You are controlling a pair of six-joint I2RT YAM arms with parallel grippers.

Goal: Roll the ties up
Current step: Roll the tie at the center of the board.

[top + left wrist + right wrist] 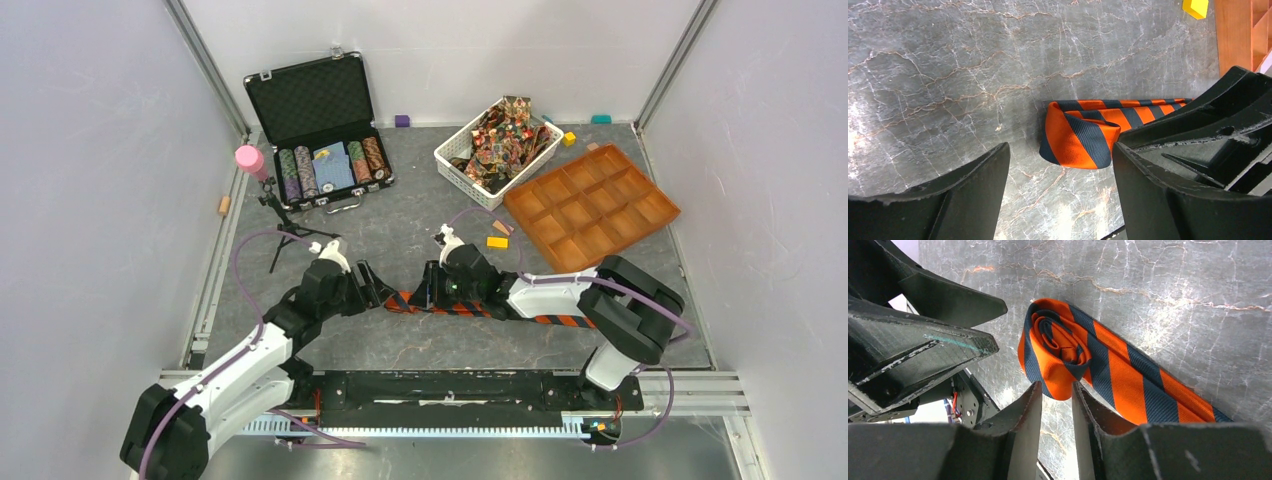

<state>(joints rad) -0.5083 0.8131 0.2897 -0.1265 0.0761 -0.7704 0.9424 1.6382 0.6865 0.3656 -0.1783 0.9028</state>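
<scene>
1. While the striped tie point(1128, 375) lies flat along the grey surface point(948, 75), its end is wound into a small coil point(1058, 347).
2. Left claw point(1060, 150) is spread wide, one finger on each side of the coil.
3. Right claw point(1057, 390) is narrow, with the coil's lower edge at its tips; whether it pinches the fabric cannot be told.
4. Patterned ties point(505, 135) are heaped in a white basket point(452, 160) at the far side.
</scene>
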